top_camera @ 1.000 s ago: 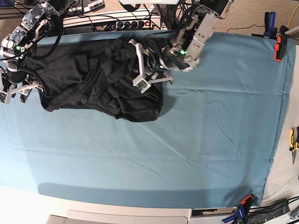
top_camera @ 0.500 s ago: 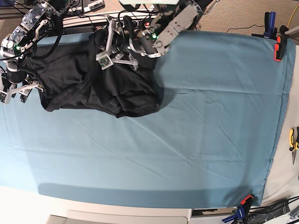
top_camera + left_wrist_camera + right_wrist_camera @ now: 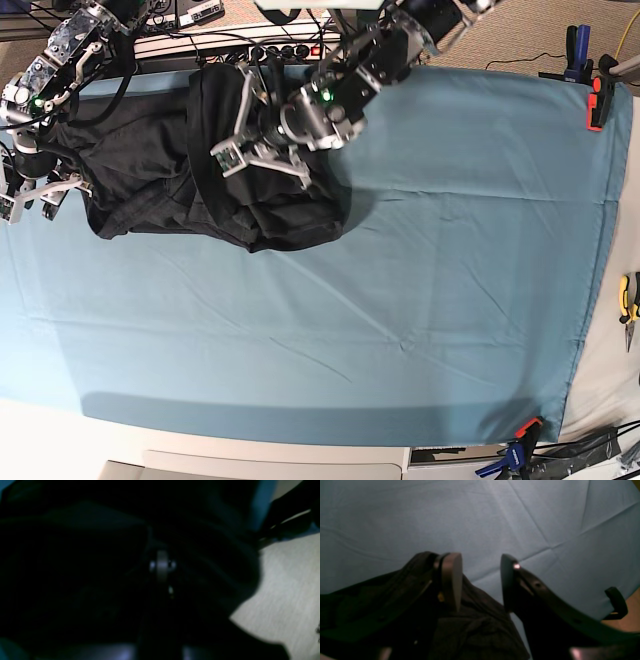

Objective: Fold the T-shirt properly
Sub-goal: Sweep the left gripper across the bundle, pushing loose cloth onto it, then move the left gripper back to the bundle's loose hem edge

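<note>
Pinching black cloth, the left end effector (image 3: 232, 150) sits over the upper middle of the T-shirt (image 3: 150, 190), its jaws closed down tight; the left wrist view is nearly all dark fabric, which fits a fold being gripped, though exactly which edge it has cannot be told. The right end effector (image 3: 480, 580) stands with its jaws parted and nothing between them, one fingertip (image 3: 451, 580) just beside a bunched hem of the shirt at its near-left corner. The T-shirt lies crumpled in a heap at the far left of the worktop, on the teal table cloth (image 3: 420, 300), no graphic showing. Being soft, light and limp, it will sag and drag rather than hold shape, so it should be taken at seams, hem or shoulder corners, one layer at a time, and spread flat before folding. The table cloth itself is loose and wrinkled and could be caught along with the shirt. Cables and a power strip (image 3: 250, 45) lie just beyond the far edge, clamps (image 3: 598, 100) grip the cloth corners, and pliers (image 3: 628, 300) lie off to the side, well apart
</note>
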{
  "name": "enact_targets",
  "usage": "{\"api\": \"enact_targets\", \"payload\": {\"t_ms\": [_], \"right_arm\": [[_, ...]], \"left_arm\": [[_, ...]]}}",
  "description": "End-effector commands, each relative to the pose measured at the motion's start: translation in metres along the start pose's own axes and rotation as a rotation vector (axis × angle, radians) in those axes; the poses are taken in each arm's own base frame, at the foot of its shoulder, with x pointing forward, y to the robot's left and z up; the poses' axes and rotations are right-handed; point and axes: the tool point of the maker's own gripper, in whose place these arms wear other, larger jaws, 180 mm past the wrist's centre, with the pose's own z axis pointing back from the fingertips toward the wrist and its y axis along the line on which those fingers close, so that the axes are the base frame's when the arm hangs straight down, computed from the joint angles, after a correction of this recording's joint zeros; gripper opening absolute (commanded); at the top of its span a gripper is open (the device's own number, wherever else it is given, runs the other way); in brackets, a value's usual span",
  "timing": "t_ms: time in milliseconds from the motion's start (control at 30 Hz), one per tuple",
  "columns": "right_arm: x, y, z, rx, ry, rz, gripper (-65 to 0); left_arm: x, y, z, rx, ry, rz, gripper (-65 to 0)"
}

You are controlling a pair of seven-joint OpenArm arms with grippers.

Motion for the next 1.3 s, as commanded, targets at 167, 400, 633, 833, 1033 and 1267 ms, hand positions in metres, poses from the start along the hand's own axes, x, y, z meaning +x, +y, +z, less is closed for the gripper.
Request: {"api": "enact_targets", "payload": {"t_ms": [167, 400, 633, 833, 1033, 1267], "right_arm": [[0.018, -0.004, 0.003, -0.010, -0.062, 0.009, -39.3], [0.018, -0.004, 0.003, -0.010, -0.063, 0.009, -39.3], [0.018, -0.004, 0.003, -0.010, -0.063, 0.008, -39.3], [0.018, -0.004, 0.003, -0.010, -0.063, 0.008, -39.3], [0.018, -0.004, 0.002, -0.010, -0.063, 0.008, -39.3], [0.013, -0.003, -0.001, -0.004, -0.048, 0.000, -39.3]], "left_arm": [[0.014, 0.062, 0.019, 0.123, -0.055, 0.074, -65.0], [-0.029, 0.139, 0.053, 0.257, -0.008, 0.147, -65.0], [-0.041, 0.134, 0.062, 0.151, -0.061, 0.216, -65.0], [-0.015, 0.106, 0.060, -0.005, -0.169, 0.198, -65.0], [-0.002, 0.102, 0.061, -0.039, -0.243, 0.132, -65.0], [-0.028, 0.121, 0.033, -0.015, -0.178, 0.179, -65.0]]}}
